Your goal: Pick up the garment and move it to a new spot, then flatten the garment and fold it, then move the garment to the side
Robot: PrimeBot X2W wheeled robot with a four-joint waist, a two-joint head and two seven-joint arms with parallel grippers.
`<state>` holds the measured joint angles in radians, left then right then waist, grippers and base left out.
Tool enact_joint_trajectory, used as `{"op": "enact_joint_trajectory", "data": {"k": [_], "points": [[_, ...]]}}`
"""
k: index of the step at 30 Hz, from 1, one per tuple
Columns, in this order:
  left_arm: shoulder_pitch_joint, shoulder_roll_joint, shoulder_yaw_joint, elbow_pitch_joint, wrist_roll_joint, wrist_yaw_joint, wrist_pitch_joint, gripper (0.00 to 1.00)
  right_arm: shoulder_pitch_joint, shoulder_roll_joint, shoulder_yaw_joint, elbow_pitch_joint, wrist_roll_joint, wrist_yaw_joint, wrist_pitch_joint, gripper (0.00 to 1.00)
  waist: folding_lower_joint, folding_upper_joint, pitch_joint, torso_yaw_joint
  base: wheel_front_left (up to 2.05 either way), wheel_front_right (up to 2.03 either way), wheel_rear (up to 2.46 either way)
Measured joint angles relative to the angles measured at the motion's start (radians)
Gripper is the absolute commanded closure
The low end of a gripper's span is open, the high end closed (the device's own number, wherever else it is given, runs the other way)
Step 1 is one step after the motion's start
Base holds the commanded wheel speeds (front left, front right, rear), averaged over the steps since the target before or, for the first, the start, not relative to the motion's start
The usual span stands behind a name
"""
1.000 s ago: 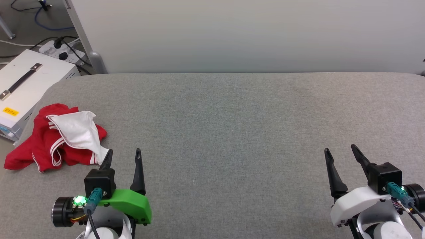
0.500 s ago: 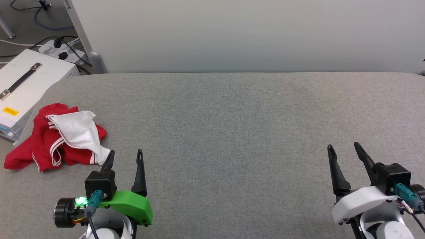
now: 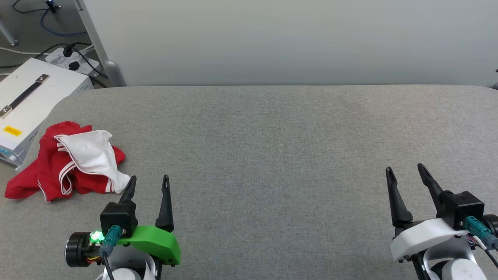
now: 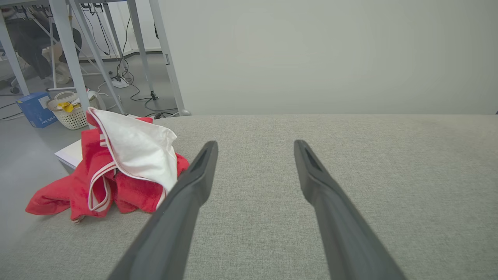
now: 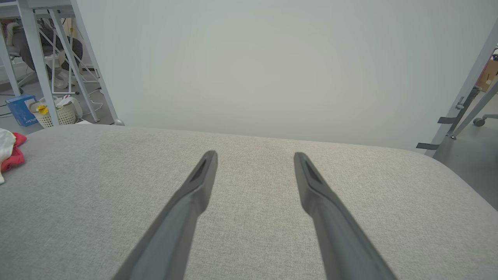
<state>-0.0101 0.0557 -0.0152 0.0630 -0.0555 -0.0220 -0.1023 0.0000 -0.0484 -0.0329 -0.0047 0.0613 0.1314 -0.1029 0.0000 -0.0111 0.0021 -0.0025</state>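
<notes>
my left gripper (image 3: 149,177), right gripper (image 3: 404,167) both spread, empty. garment (image 3: 64,163) bunched at pad (image 3: 272,155) left edge. worry: I snag just white sleeve (image 3: 91,149), rest slides off.

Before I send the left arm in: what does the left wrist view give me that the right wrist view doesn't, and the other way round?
Left wrist view: the whole garment, crumpled, white sleeve on top, just left of the open left gripper.
Right wrist view: the open right gripper, the grey surface's rounded right end, a metal leg beyond; the garment is a sliver at the left edge.
Both: grey surface, pale wall, white basket and blue box on the floor.
</notes>
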Motion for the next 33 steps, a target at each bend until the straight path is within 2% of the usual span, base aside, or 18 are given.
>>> {"op": "enact_joint_trajectory", "data": {"k": [24,33], "points": [[0.019,0.0,-0.012,0.042,-0.031,-0.01,-0.053,0.0,0.0,0.0,-0.004,0.037,-0.005,0.0,-0.053,0.0,0.0,0.0,-0.001,0.002,0.0,0.0,0.0],[0.019,0.0,-0.014,0.055,-0.033,-0.011,-0.073,0.0,0.001,0.0,0.003,0.042,-0.005,0.0,-0.071,0.0,0.0,0.0,0.003,0.036,0.0,0.0,0.0]]}}
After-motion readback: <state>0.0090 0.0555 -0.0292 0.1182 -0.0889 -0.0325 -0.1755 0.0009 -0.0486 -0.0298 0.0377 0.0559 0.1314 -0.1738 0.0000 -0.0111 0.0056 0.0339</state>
